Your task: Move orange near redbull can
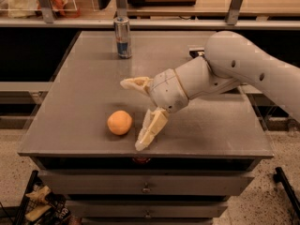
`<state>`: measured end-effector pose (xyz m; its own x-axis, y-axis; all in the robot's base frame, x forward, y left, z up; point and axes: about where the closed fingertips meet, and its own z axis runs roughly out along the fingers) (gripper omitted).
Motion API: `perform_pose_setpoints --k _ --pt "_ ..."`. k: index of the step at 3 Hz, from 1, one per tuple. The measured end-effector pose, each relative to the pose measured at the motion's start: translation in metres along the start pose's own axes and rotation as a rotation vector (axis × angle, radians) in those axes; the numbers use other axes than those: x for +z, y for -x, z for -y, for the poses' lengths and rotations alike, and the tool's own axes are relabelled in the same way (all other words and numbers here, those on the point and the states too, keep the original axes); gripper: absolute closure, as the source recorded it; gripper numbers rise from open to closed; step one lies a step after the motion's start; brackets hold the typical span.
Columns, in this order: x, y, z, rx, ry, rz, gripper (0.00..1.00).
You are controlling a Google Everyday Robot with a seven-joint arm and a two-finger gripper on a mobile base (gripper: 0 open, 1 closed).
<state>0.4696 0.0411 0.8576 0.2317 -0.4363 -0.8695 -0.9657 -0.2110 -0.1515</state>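
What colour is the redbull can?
The redbull can is silver and blue, camera view; the open gripper hangs beside the orange.

The orange (119, 123) lies on the table (220, 130) near its front edge, left of the middle, and the redbull can (123, 37) stands upright near the back edge, well apart behind the orange and nearly in line with it. The arm (243, 64) reaches in from the right over the tabletop, so that the gripper (132, 114) sits just to the right of the orange with its fingers spread, one finger (151, 129) beside the orange toward the front edge, the other behind and right of it. Drawers (145, 184) lie under the tabletop.
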Motion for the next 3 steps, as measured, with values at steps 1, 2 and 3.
perform_pose_setpoints --k 1,2,3 --pt "0.014 -0.002 -0.001 -0.002 0.036 0.034 0.0" --pt "0.023 -0.004 -0.002 -0.002 0.057 0.054 0.17" --pt "0.026 -0.006 -0.003 0.0 0.066 0.063 0.39"
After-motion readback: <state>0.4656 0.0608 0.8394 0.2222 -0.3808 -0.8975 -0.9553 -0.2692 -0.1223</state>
